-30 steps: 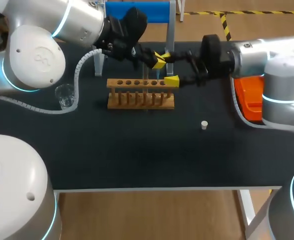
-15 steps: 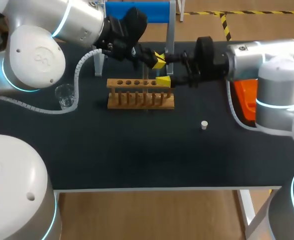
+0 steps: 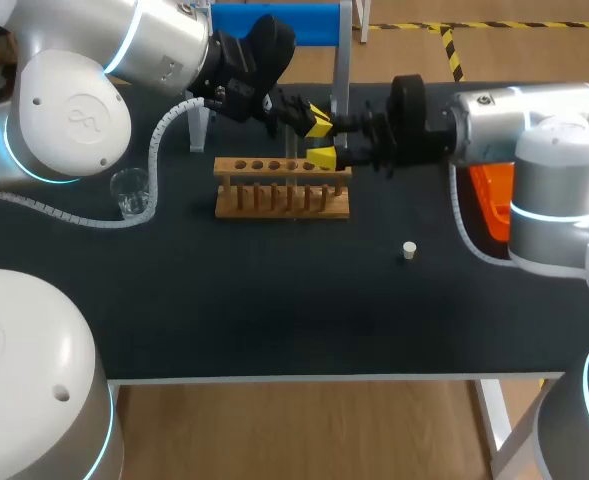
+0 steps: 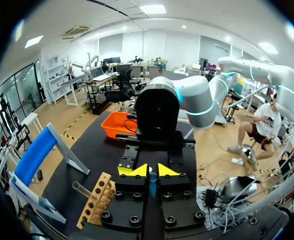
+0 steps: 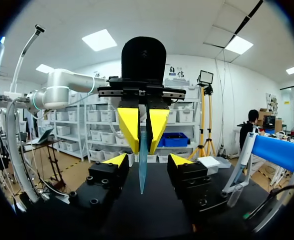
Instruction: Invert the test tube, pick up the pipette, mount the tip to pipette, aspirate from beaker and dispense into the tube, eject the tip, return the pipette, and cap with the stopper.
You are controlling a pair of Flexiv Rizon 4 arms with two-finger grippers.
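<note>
A clear beaker [image 3: 129, 192] stood on the black table [image 3: 274, 310], left of the wooden rack [image 3: 282, 187]. Above the rack, the left gripper [image 3: 316, 124] was clamped on a slim pale-blue tube [image 5: 141, 175], which hung point-down from its fingers. The right gripper [image 3: 324, 140] faced it, fingers spread wide on either side of the tube, not touching it. Farther right lay a small white stopper [image 3: 409, 250], then an orange bin [image 3: 499, 195].

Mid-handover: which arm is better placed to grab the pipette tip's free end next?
Right. The right gripper is open with a yellow finger on each side of the pipette tip's lower part; closing should take it. The left gripper is shut on its upper end.
</note>
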